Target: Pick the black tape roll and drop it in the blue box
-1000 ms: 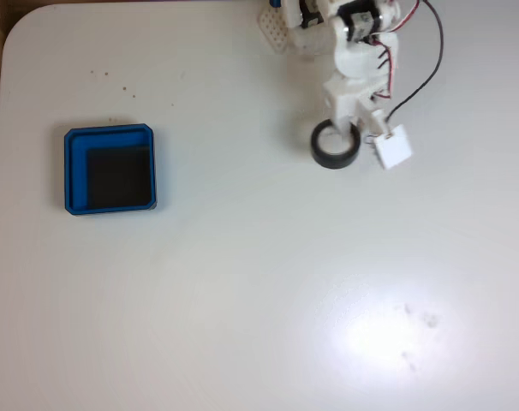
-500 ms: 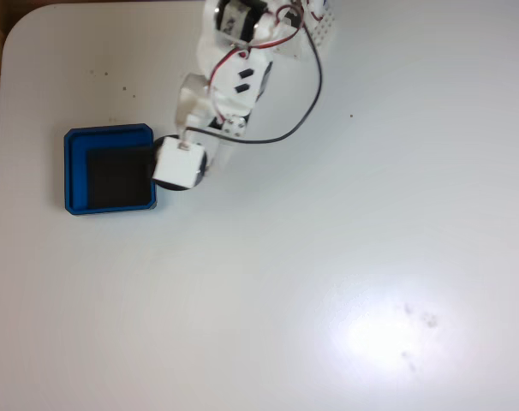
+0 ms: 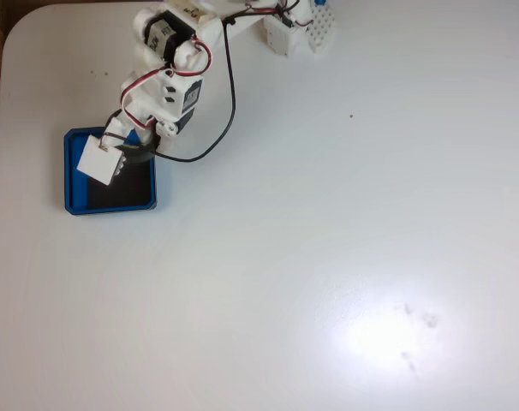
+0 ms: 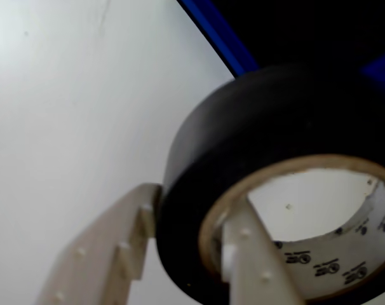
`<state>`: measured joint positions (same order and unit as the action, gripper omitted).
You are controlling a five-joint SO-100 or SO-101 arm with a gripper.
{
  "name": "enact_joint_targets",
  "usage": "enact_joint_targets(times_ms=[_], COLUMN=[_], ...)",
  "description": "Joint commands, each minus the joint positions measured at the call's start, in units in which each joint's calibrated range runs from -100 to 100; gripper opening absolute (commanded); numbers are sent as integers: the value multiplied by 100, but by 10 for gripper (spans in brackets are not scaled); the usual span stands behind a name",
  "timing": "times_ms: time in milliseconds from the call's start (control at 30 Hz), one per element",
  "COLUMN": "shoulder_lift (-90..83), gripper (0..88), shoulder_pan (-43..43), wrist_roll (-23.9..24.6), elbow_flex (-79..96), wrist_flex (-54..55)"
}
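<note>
The black tape roll point(image 4: 243, 146) hangs in my gripper point(image 4: 180, 248), which is shut on its wall: one finger point(image 4: 103, 254) presses the outside, the other point(image 4: 249, 260) sits inside the pale core. In the fixed view the gripper point(image 3: 133, 152) is over the upper part of the blue box point(image 3: 68, 184), and a dark arc of the roll point(image 3: 146, 153) peeks out beside the arm at the box's right rim. The wrist view shows the blue rim point(image 4: 218, 38) and black floor just behind the roll.
The arm's white base point(image 3: 289, 30) stands at the table's top edge, and a black cable point(image 3: 229, 94) loops down from it. The white table point(image 3: 328, 257) stretches wide to the right and below the box. Its left edge lies close to the box.
The arm has swung left across the table with the roll held, from right of the base, past the box's right edge, to above the box.
</note>
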<state>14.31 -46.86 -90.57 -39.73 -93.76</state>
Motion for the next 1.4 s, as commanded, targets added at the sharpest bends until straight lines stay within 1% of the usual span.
enact_joint_targets(times_ms=[0,100,200,333,433,633,800,933,1367], shoulder_lift=[149,643,1194,1537,1688,2005,2407,2808,2900], gripper=[7,7,7,7,7,7,7,7,7], shoulder_pan=[-77,-116,-370,-771,-888,-859,-859,-888,-869], wrist_roll=[3,-15,-15,-41,-41,-50,-50,-50,-41], elbow_flex=[-771,-1481,-2110,-2334,-2343,-2433,-3224,-3403,-3718], wrist_flex=[-121,-121,-121,-121,-121,-112,-112,-112,-5])
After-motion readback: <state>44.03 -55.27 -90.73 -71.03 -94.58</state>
